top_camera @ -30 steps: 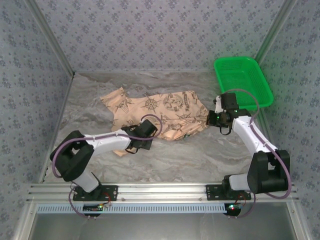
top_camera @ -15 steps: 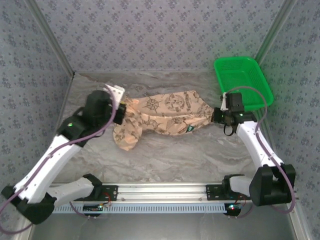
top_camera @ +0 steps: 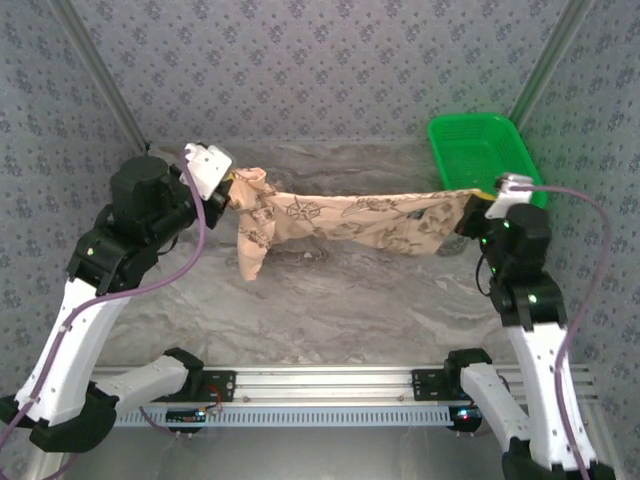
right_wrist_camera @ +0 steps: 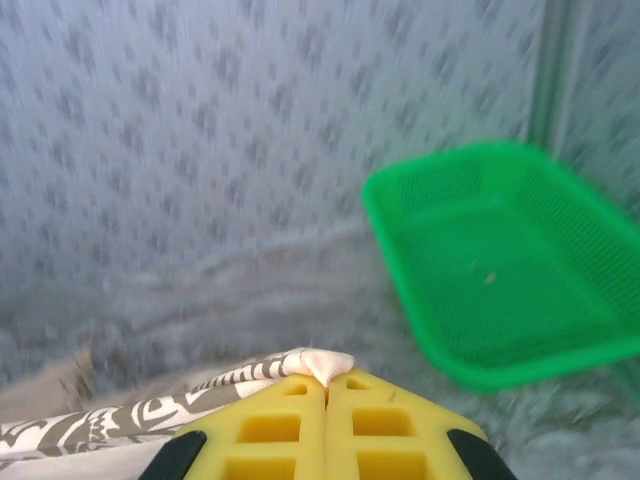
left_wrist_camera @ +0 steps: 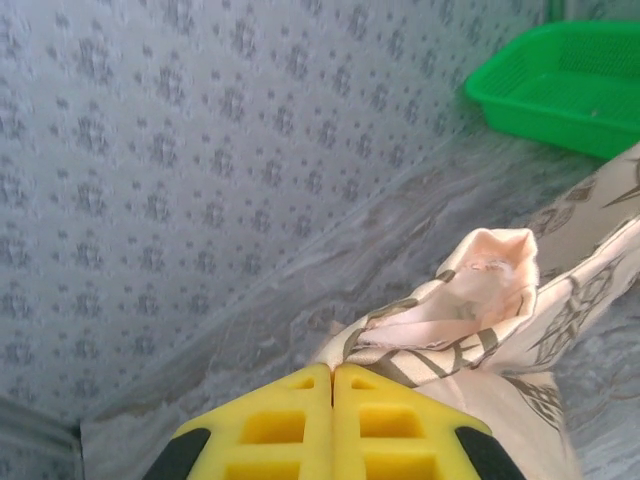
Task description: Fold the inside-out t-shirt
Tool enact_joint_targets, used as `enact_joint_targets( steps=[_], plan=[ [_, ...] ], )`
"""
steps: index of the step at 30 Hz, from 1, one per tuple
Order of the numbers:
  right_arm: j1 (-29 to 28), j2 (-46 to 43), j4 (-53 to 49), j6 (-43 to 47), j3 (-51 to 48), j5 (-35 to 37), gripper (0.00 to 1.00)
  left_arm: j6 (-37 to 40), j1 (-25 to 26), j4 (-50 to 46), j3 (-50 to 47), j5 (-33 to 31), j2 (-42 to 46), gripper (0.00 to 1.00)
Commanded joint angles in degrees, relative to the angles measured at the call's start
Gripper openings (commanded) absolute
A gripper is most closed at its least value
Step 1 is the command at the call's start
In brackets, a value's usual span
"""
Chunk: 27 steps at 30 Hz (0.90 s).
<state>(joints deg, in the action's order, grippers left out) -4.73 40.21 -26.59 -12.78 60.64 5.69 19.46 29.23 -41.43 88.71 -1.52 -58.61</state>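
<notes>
Left arm (top_camera: 75, 320) and right arm (top_camera: 545, 345): same build.
- Links: white moulded shells, with black cylindrical joint housings between them.
- Cabling: one purple cable (top_camera: 203, 230) per arm, in loose loops from just behind the jaws back to the base end.
- White camera block (top_camera: 207, 165) mounted directly behind the jaws.
- Small green lamp (top_camera: 503, 222) on a black housing one joint back from the jaws.
- Jaws, wrist views: bright yellow plastic, square moulded recesses in each half, black rounded shoulders on either side.
- Farthest from the jaws: black base plates (top_camera: 215, 383), with small boards carrying red and green lights beneath.

Blurred green basket (right_wrist_camera: 500, 270) and inside-out t-shirt (right_wrist_camera: 130, 422) run off the frame.
</notes>
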Motion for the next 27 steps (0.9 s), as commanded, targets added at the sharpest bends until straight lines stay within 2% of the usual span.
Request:
enact_joint_targets(
  steps=[1, 5, 10, 15, 22, 25, 27],
  plan=[
    [0.3, -2.2, -3.9, 0.5, 6.4, 5.7, 0.0, 3.0, -0.5, 2.2, 5.0, 6.6, 1.2, 0.0],
    [0.2, -2.7, -4.1, 1.0, 11.7, 3.9, 0.0, 3.6, -0.6, 3.0, 8.1, 7.2, 0.9, 0.0],
    [0.3, -1.8, -2.5, -2.3, 14.6, 11.4, 0.0, 5.1, -0.7, 4.4, 13.3, 4.0, -0.5, 0.0],
    [0.3, 6.8, -0.8, -3.5, 16.5, 7.5, 0.0, 7.9, -3.8, 5.7, 15.6, 4.6, -5.3, 0.0],
    [0.2, 29.6, 5.4, -4.6, 22.4, 0.6, 0.0, 5.5, -17.6, 8.3, 17.5, 18.8, -19.4, 0.0],
    [0.2, 41.3, 6.3, -3.2, 30.7, -0.6, 0.0, 4.1, -23.3, 9.7, 22.2, 25.4, -28.0, 0.0],
    [0.3, 48.7, 4.6, -2.2, 38.6, -0.8, 0.0, 4.7, -25.6, 8.5, 29.6, 28.3, -34.3, 0.0]
  ],
)
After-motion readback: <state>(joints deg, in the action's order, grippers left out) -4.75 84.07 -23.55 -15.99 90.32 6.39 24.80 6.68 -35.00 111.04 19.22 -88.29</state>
